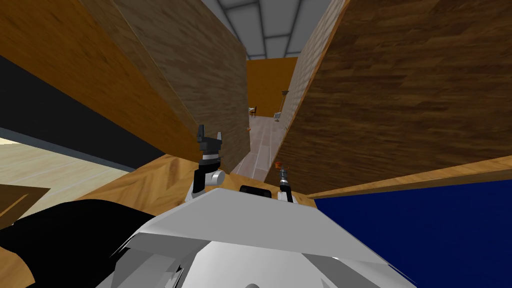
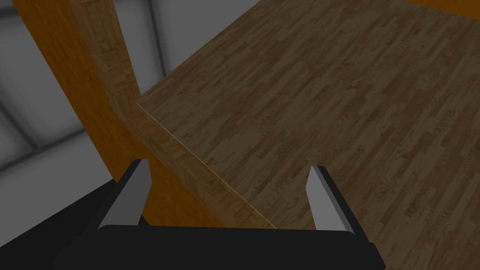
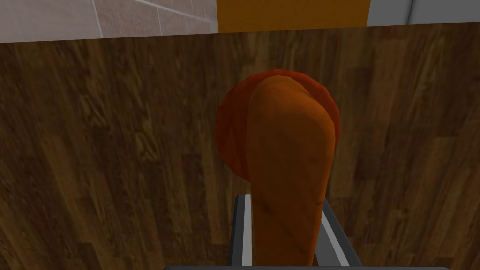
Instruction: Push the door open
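The door [image 1: 390,100] is a dark wooden panel on my right, and it fills the background of the right wrist view [image 3: 103,154]. Its orange-brown lever handle [image 1: 278,164] sits at the panel's far edge. My right gripper [image 1: 283,175] is shut on that handle [image 3: 281,154], whose bar runs between the two fingers [image 3: 241,229] to a round rose. My left gripper [image 1: 210,136] is raised and open beside a second dark wooden panel [image 1: 215,95]. In the left wrist view, that gripper [image 2: 229,197] straddles the panel's edge [image 2: 187,159] with nothing between its fingers.
Between the two panels a narrow gap shows a corridor with a pale plank floor [image 1: 260,150] and an orange far wall [image 1: 270,85]. An orange-brown frame [image 2: 61,84] stands by the left panel. A black area [image 1: 60,110] lies far left, a blue surface [image 1: 415,220] low right.
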`<state>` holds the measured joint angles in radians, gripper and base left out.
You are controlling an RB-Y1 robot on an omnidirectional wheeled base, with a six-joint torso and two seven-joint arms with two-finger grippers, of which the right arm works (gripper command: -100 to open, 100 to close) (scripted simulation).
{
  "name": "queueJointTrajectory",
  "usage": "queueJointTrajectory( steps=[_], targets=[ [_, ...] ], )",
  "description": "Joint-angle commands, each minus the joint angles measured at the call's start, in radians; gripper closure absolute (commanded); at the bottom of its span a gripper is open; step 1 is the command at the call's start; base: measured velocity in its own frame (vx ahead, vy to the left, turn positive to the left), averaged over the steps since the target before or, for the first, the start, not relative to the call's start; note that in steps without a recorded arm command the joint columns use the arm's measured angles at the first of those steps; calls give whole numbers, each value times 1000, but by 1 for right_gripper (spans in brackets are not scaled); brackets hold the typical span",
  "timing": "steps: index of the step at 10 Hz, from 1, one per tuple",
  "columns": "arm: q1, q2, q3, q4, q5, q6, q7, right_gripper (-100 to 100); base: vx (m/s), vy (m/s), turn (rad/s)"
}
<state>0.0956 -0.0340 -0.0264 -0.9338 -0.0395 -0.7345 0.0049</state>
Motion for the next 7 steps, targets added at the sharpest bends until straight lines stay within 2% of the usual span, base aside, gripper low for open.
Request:
queueJointTrajectory(
  steps=[1, 3, 4, 7],
  targets=[
    [4, 1, 2, 1, 1, -1, 0, 100, 0, 0, 0],
    [4, 1, 2, 1, 1, -1, 0, 100, 0, 0, 0],
    [0, -6, -8, 1, -4, 0, 2, 100, 110, 12, -19],
    [0, -16, -28, 2, -14, 0, 7, 100, 192, 38, -29]
  ],
)
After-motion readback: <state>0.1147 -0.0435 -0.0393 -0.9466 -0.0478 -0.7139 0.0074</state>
